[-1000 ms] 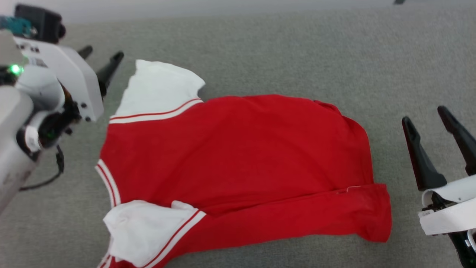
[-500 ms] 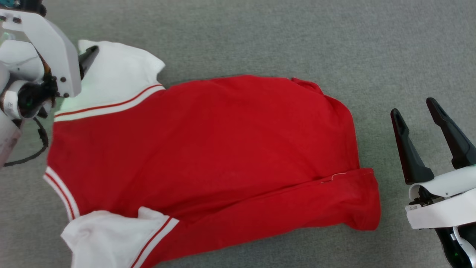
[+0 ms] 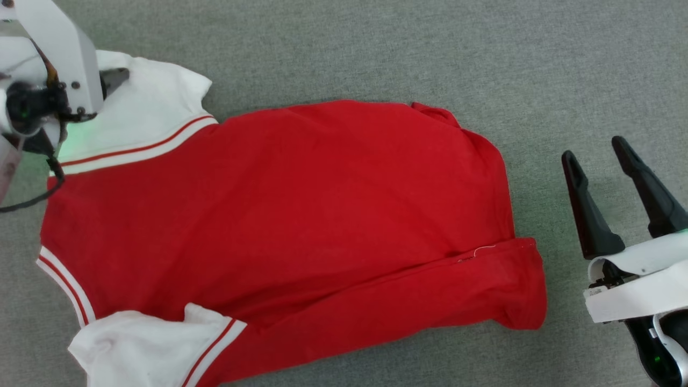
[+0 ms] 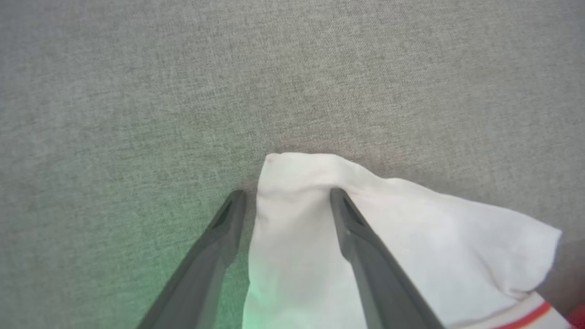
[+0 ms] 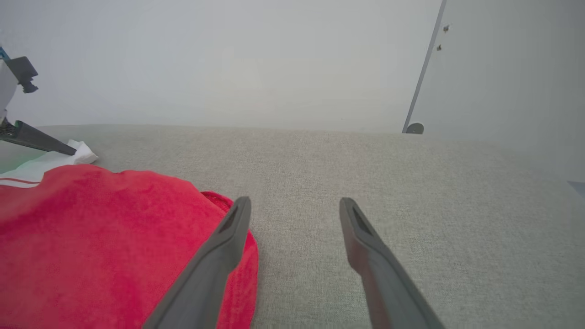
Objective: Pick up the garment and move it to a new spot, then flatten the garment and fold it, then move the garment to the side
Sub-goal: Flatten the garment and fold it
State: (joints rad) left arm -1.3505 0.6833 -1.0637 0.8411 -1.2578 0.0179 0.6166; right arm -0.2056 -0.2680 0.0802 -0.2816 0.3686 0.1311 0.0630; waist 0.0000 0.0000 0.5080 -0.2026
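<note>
Grey woven surface (image 3: 376, 48), carpet-like, runs edge to edge; whether it is floor or a covered table I cannot tell.

Head view:
- The garment (image 3: 301, 215) lies spread across the middle, plain red side up, no lettering showing.
- A near strip (image 3: 430, 290) is doubled over along its length.
- Far white sleeve (image 3: 150, 113) sticks out at upper left. Near white sleeve (image 3: 140, 344) is crumpled at lower left.
- Left hand (image 3: 115, 75) sits over the far sleeve's outer corner.
- Right hand (image 3: 594, 153) stands on bare surface just beside the garment's right edge, fingers spread wide, holding nothing.

Left wrist view:
- Left hand (image 4: 287, 194) is wide open and straddles the sleeve's (image 4: 320, 237) corner. One finger lies on the white cloth, the other on the surface just beside the sleeve's edge.
- Nothing is pinched yet.

Right wrist view:
- Pale wall (image 5: 228, 59) stands behind the surface.
- Right hand (image 5: 295, 203) is open and empty. One finger overlaps the red hem in view, but contact cannot be told.
- The left hand's dark finger (image 5: 36, 139) rests at the sleeve tip, far left.

Reading:
- The garment looks already placed, so the step in hand seems to be the flatten-and-fold stage, starting at the far sleeve.
- The next move likely calls for closing the left hand on the sleeve corner, taking the cloth without snagging the surface
- After that, drawing the sleeve flat or turning it in over the red body
</note>
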